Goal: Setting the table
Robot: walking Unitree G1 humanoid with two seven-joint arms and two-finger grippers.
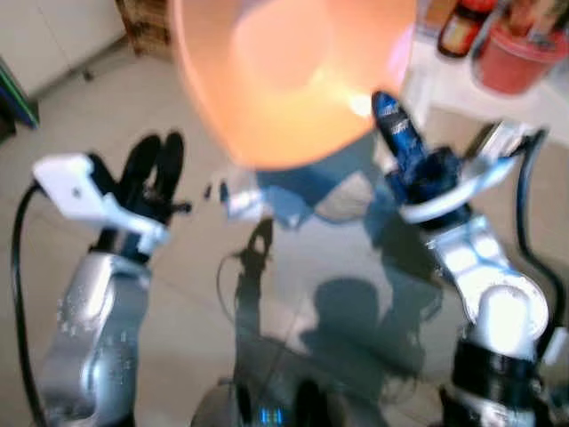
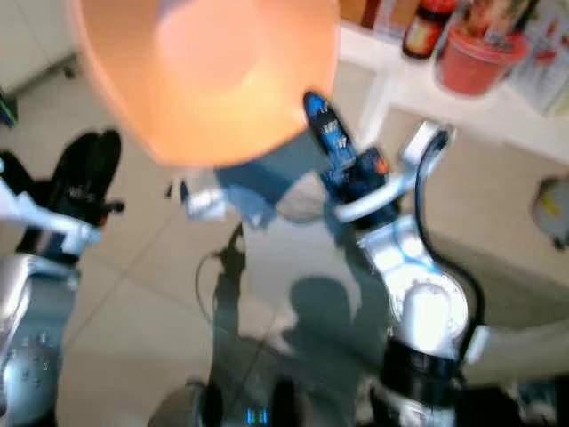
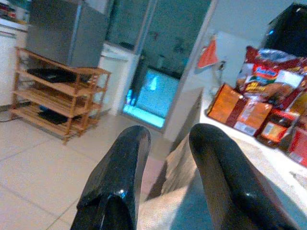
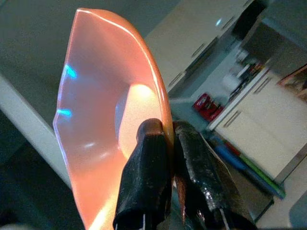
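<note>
So the biggest thing in frame is the orange bowl [image 1: 293,76], held up high and close to the head camera, well above the tiled floor [image 1: 53,160]. It blocks a good chunk of the scene behind it. The right gripper [image 4: 169,143] has it pinched by the rim, 1 finger on each face, fingers clamped narrow on the thin edge. My guess is it's gripped at the rim and raised like that so it can be carried over and laid flat on a surface, which fits setting the table, though it's clearly not placed anywhere yet.

Next down in size, the white table [image 2: 507,111] sits off to the robot's right, with a red tub [image 2: 480,58] and a dark bottle [image 2: 427,27] on it. Both are cut off at the top edge and blurry, so I can't tell what's in them. The left wrist view also catches snack packets [image 3: 268,81] on a white surface and a wooden shelf [image 3: 57,100] further back.

The left gripper [image 1: 156,169] is empty, hanging low over the floor on the robot's left, 2 fingers parted a little with nothing between them.

Everything's soft and motion-blurred, so small bits on the floor are unreadable.
</note>
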